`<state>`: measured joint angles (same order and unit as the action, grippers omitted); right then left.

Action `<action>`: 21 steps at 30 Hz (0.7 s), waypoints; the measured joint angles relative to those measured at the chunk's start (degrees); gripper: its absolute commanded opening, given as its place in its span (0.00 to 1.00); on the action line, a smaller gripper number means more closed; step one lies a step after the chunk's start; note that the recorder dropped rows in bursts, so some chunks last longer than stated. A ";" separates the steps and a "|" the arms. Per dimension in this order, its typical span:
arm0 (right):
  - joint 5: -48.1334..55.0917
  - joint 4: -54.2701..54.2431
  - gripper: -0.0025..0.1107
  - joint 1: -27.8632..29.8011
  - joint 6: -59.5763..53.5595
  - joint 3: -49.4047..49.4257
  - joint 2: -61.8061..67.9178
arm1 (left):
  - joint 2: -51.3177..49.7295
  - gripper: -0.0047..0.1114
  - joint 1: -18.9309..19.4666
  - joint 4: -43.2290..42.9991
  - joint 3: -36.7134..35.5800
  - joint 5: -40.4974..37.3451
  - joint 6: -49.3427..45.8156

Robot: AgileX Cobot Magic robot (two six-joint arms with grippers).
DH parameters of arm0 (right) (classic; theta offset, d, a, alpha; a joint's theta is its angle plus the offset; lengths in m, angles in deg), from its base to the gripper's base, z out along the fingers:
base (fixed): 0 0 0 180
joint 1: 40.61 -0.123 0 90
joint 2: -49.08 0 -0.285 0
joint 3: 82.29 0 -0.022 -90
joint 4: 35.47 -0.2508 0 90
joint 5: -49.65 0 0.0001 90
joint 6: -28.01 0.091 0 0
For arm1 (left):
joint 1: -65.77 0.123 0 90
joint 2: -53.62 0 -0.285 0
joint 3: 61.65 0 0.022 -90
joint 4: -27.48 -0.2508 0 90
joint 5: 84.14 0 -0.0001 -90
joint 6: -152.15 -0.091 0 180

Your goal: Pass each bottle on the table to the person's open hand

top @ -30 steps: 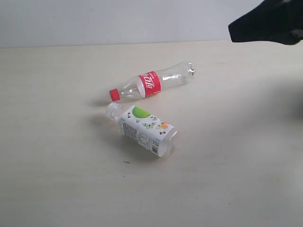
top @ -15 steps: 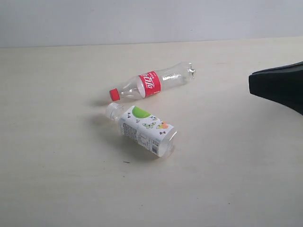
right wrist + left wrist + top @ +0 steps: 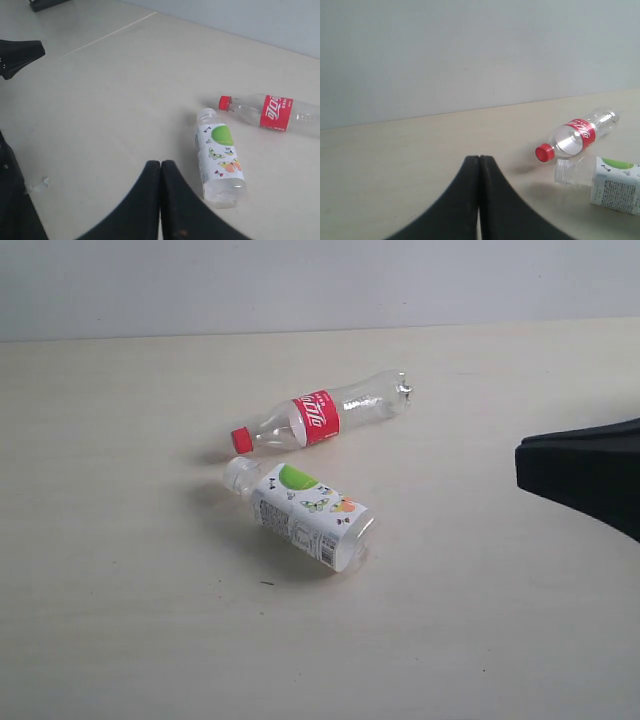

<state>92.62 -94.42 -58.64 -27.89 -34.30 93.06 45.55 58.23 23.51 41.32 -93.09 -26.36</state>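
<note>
Table [image 3: 120,620]: wide, flat, pale beige.
Right gripper [image 3: 160,163]: black, two fingers pressed tight together, nothing held. In outside view it pokes in from right edge, well apart from bottles.
Left gripper [image 3: 479,158]: black, fingers squeezed together too, nothing held.
White-and-green bottle [image 3: 308,517]: lying on side near middle of table, butterfly pictures on label.
Clear bottle [image 3: 322,418]: red label, lying on side on table, just behind white-and-green bottle.
Red cap [image 3: 241,440]: just beside white cap [image 3: 238,472], small gap between.
</note>
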 measured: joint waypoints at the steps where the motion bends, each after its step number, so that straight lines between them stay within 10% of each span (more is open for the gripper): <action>1: -0.33 0.00 0.02 0.00 0.00 0.10 -0.50 | 0.00 0.04 0.00 0.00 0.00 0.00 0.00; 21: -4.74 -3.72 0.02 0.00 -0.13 0.29 -1.29 | 0.00 0.04 0.00 0.00 0.00 0.00 0.00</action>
<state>87.88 -98.14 -58.64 -28.02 -34.01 91.78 45.55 58.23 23.51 41.32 -93.09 -26.36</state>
